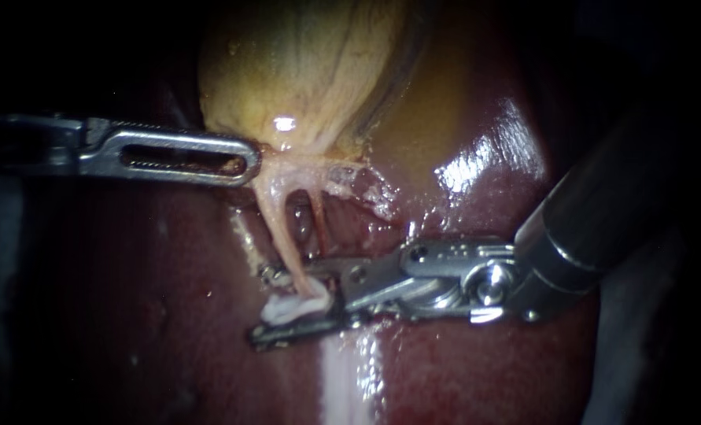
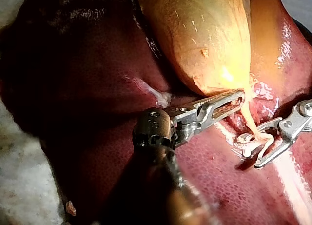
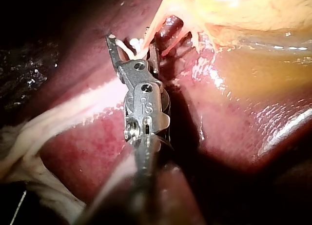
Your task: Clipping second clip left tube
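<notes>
— How much room is there around the right instrument [image 1: 265, 307]?
— Little above it. The right tube [image 1: 319, 224] sits just beside it, with the gallbladder [image 1: 303, 71] beyond. Bare liver [image 1: 130, 315] lies open below and to the left.
— And the left tube [image 1: 279, 232]?
— It runs down into the spread pincer, which grasps a white clip [image 1: 291, 308] straddling the tube's low end.
— The left instrument [image 1: 244, 161]?
— Its pincer is clenched on the gallbladder's neck, apart from the clip.
</notes>
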`<state>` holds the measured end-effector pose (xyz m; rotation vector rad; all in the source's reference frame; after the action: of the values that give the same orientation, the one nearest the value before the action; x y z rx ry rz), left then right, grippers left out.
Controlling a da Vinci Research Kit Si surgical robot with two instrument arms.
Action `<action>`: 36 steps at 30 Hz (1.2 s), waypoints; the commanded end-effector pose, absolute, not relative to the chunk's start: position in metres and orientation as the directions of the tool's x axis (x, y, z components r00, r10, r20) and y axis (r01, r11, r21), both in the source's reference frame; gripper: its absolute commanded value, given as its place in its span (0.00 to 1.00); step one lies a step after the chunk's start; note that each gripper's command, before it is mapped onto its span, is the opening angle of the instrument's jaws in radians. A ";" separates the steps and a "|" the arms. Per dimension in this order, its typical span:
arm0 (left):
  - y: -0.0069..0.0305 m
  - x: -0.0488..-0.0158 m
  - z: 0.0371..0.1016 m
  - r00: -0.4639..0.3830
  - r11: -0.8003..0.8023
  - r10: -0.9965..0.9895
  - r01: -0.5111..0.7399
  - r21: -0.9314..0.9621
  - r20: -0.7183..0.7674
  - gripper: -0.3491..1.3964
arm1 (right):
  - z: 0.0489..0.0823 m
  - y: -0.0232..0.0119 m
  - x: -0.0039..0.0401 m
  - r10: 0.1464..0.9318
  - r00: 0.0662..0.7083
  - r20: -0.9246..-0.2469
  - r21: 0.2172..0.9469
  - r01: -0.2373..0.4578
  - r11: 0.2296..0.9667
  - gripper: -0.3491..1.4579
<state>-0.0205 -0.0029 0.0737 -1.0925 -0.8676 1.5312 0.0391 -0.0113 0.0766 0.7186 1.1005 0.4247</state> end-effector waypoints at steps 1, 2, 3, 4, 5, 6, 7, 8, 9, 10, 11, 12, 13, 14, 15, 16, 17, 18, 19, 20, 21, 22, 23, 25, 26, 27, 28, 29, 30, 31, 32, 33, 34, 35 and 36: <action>-0.0029 -0.0205 0.0737 -0.069 -0.220 0.975 -0.321 -0.921 -0.210 0.00 | 0.0765 -0.0113 0.0392 0.639 0.408 -0.652 0.710 0.034 0.703 0.46; -0.0029 -0.0205 0.0737 -0.069 -0.221 0.975 -0.321 -0.921 -0.210 0.00 | 0.0765 -0.0113 0.0393 0.639 0.408 -0.652 0.710 0.034 0.703 0.46; -0.0029 -0.0205 0.0737 -0.069 -0.220 0.975 -0.321 -0.921 -0.210 0.00 | 0.0765 -0.0113 0.0393 0.639 0.408 -0.652 0.710 0.033 0.703 0.46; -0.0029 -0.0206 0.0737 -0.069 -0.220 0.975 -0.321 -0.921 -0.210 0.00 | 0.0766 -0.0112 0.0394 0.639 0.408 -0.652 0.710 0.033 0.703 0.46; -0.0029 -0.0206 0.0737 -0.069 -0.220 0.975 -0.321 -0.921 -0.210 0.00 | 0.0766 -0.0112 0.0395 0.639 0.408 -0.652 0.710 0.032 0.703 0.46; -0.0029 -0.0206 0.0737 -0.069 -0.220 0.975 -0.321 -0.921 -0.210 0.00 | 0.0766 -0.0112 0.0396 0.639 0.408 -0.652 0.710 0.032 0.704 0.46; -0.0029 -0.0206 0.0737 -0.069 -0.220 0.975 -0.321 -0.921 -0.210 0.00 | 0.0766 -0.0112 0.0396 0.640 0.408 -0.652 0.710 0.031 0.704 0.46; -0.0029 -0.0206 0.0737 -0.069 -0.220 0.975 -0.321 -0.921 -0.210 0.00 | 0.0767 -0.0112 0.0397 0.640 0.407 -0.652 0.710 0.031 0.704 0.46; -0.0029 -0.0206 0.0737 -0.069 -0.220 0.975 -0.321 -0.921 -0.210 0.00 | 0.0767 -0.0112 0.0398 0.640 0.407 -0.652 0.710 0.031 0.704 0.46; -0.0029 -0.0206 0.0737 -0.069 -0.220 0.975 -0.321 -0.921 -0.210 0.00 | 0.0767 -0.0112 0.0398 0.639 0.407 -0.652 0.710 0.031 0.704 0.46; -0.0029 -0.0206 0.0737 -0.069 -0.220 0.975 -0.321 -0.921 -0.210 0.00 | 0.0767 -0.0113 0.0398 0.639 0.407 -0.652 0.710 0.031 0.704 0.46; -0.0029 -0.0206 0.0737 -0.069 -0.220 0.975 -0.321 -0.921 -0.210 0.00 | 0.0767 -0.0112 0.0398 0.639 0.407 -0.652 0.710 0.031 0.704 0.46; -0.0029 -0.0206 0.0737 -0.069 -0.220 0.975 -0.321 -0.921 -0.210 0.00 | 0.0768 -0.0112 0.0398 0.639 0.407 -0.652 0.710 0.030 0.704 0.46; -0.0029 -0.0206 0.0737 -0.069 -0.220 0.975 -0.321 -0.921 -0.210 0.00 | 0.0768 -0.0112 0.0399 0.640 0.407 -0.652 0.709 0.030 0.704 0.46; -0.0029 -0.0206 0.0737 -0.068 -0.220 0.975 -0.322 -0.921 -0.210 0.00 | 0.0769 -0.0112 0.0399 0.640 0.407 -0.652 0.709 0.030 0.704 0.46; -0.0029 -0.0206 0.0737 -0.068 -0.220 0.975 -0.322 -0.921 -0.210 0.00 | 0.0770 -0.0111 0.0399 0.640 0.407 -0.652 0.709 0.029 0.704 0.45; -0.0029 -0.0206 0.0737 -0.068 -0.220 0.975 -0.322 -0.921 -0.210 0.00 | 0.0771 -0.0111 0.0399 0.644 0.407 -0.648 0.713 0.026 0.701 0.45; -0.0029 -0.0206 0.0737 -0.068 -0.220 0.975 -0.322 -0.921 -0.210 0.00 | 0.0772 -0.0111 0.0400 0.644 0.407 -0.648 0.713 0.026 0.701 0.45; -0.0029 -0.0207 0.0737 -0.068 -0.220 0.975 -0.322 -0.921 -0.210 0.00 | 0.0773 -0.0111 0.0400 0.644 0.407 -0.648 0.712 0.026 0.701 0.45; -0.0029 -0.0207 0.0737 -0.068 -0.220 0.975 -0.322 -0.921 -0.210 0.00 | 0.0774 -0.0110 0.0400 0.644 0.407 -0.648 0.712 0.025 0.701 0.45; -0.0029 -0.0207 0.0737 -0.068 -0.220 0.975 -0.322 -0.921 -0.210 0.00 | 0.0775 -0.0110 0.0399 0.648 0.407 -0.644 0.716 0.023 0.698 0.45; -0.0029 -0.0207 0.0737 -0.068 -0.220 0.975 -0.322 -0.921 -0.210 0.00 | 0.0776 -0.0110 0.0399 0.648 0.407 -0.644 0.716 0.022 0.698 0.45; -0.0029 -0.0207 0.0737 -0.068 -0.220 0.975 -0.322 -0.921 -0.210 0.00 | 0.0776 -0.0110 0.0399 0.648 0.407 -0.644 0.716 0.022 0.698 0.44; -0.0029 -0.0207 0.0737 -0.068 -0.220 0.975 -0.322 -0.921 -0.210 0.00 | 0.0777 -0.0110 0.0398 0.648 0.407 -0.644 0.716 0.023 0.698 0.44; -0.0029 -0.0207 0.0737 -0.068 -0.220 0.975 -0.322 -0.921 -0.210 0.00 | 0.0777 -0.0110 0.0398 0.648 0.407 -0.644 0.716 0.023 0.698 0.44; -0.0029 -0.0207 0.0737 -0.068 -0.220 0.975 -0.322 -0.921 -0.210 0.00 | 0.0776 -0.0110 0.0397 0.647 0.407 -0.644 0.716 0.023 0.698 0.43; -0.0029 -0.0207 0.0737 -0.068 -0.220 0.975 -0.322 -0.921 -0.210 0.00 | 0.0776 -0.0110 0.0397 0.647 0.407 -0.644 0.716 0.023 0.698 0.42; -0.0029 -0.0207 0.0737 -0.068 -0.220 0.975 -0.322 -0.921 -0.210 0.00 | 0.0776 -0.0110 0.0397 0.647 0.407 -0.644 0.716 0.024 0.698 0.41; -0.0029 -0.0207 0.0737 -0.068 -0.220 0.975 -0.322 -0.921 -0.210 0.00 | 0.0776 -0.0110 0.0395 0.651 0.408 -0.640 0.721 0.027 0.692 0.38; -0.0029 -0.0207 0.0737 -0.068 -0.220 0.975 -0.322 -0.921 -0.210 0.00 | 0.0776 -0.0110 0.0394 0.650 0.411 -0.639 0.724 0.036 0.689 0.35; -0.0029 -0.0207 0.0737 -0.068 -0.220 0.975 -0.322 -0.921 -0.210 0.00 | 0.0776 -0.0111 0.0392 0.653 0.412 -0.635 0.729 0.040 0.683 0.30; -0.0029 -0.0207 0.0737 -0.068 -0.220 0.975 -0.322 -0.921 -0.210 0.00 | 0.0776 -0.0111 0.0390 0.652 0.415 -0.635 0.732 0.053 0.679 0.21; -0.0029 -0.0206 0.0737 -0.068 -0.220 0.975 -0.322 -0.921 -0.210 0.00 | 0.0776 -0.0111 0.0389 0.655 0.416 -0.630 0.736 0.054 0.674 0.17; -0.0029 -0.0206 0.0737 -0.068 -0.220 0.975 -0.322 -0.921 -0.210 0.00 | 0.0776 -0.0111 0.0388 0.655 0.416 -0.631 0.736 0.054 0.674 0.15; -0.0029 -0.0206 0.0737 -0.068 -0.220 0.975 -0.322 -0.921 -0.210 0.00 | 0.0776 -0.0111 0.0388 0.659 0.416 -0.626 0.740 0.052 0.670 0.12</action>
<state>-0.0207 -0.0029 0.0737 -1.0922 -0.8672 1.5314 0.0388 -0.0110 0.0776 0.7718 1.0920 0.4324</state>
